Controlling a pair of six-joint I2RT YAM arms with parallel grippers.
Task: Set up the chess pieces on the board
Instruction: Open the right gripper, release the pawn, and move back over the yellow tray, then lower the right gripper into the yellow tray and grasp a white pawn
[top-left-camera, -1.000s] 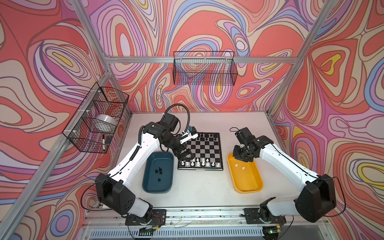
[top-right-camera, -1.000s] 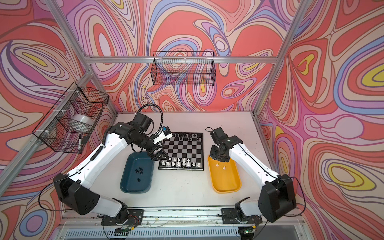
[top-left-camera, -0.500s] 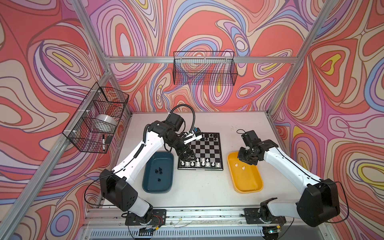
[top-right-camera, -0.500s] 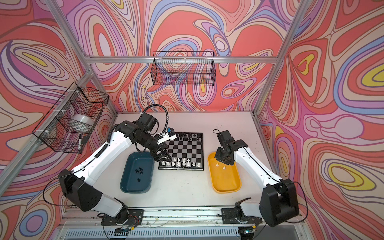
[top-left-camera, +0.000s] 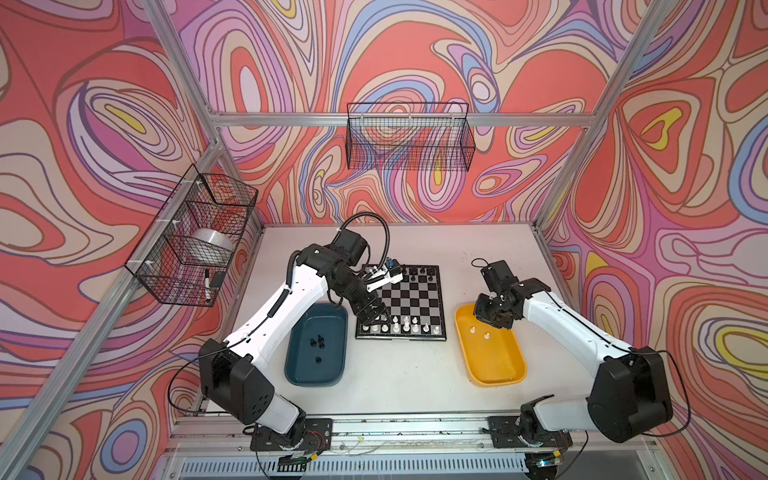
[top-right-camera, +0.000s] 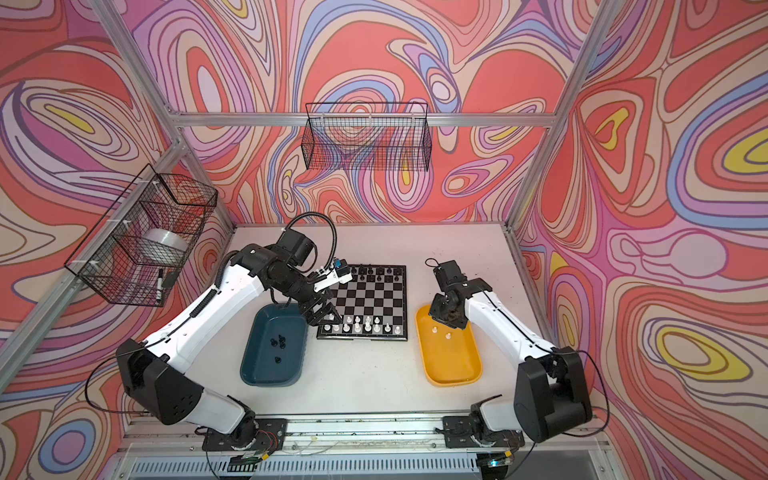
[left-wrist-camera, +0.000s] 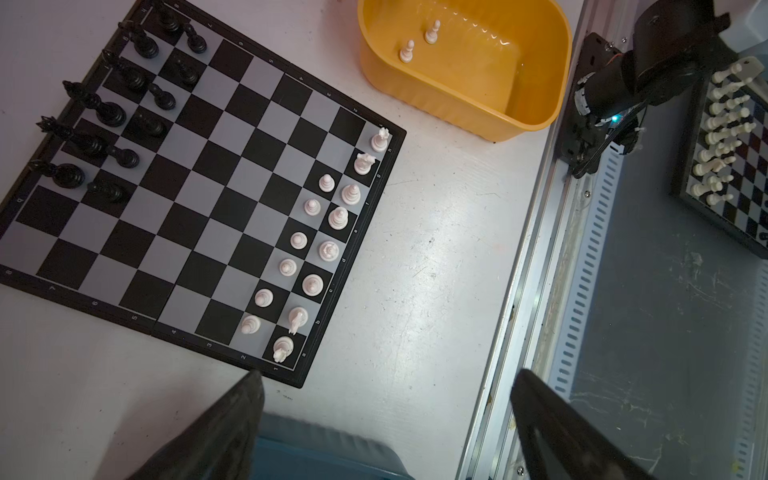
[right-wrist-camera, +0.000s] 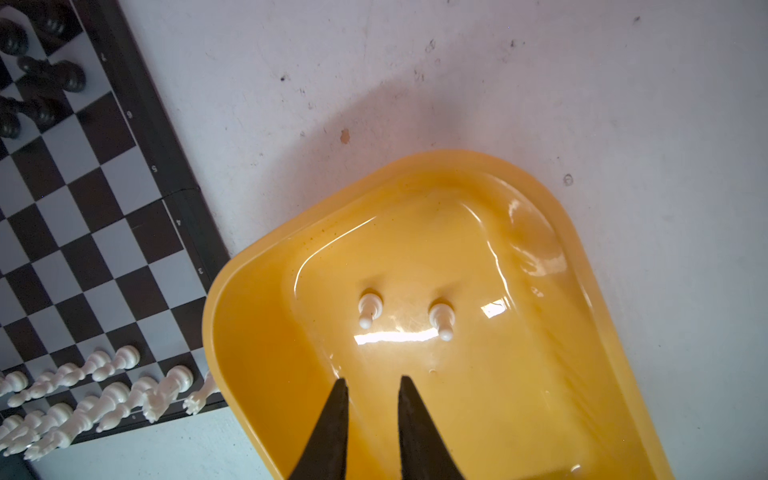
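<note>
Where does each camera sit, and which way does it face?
Both top views: high in front, facing down and back; both arms whole, board between teal tray and yellow tray on the table.
Left wrist: on its arm, facing down past the open left gripper onto the board's white side.
Right wrist: on its arm, facing down past the narrowly open right gripper at two pawns in the yellow tray.
Shared: both wrist views show board, yellow tray and pawns.
</note>
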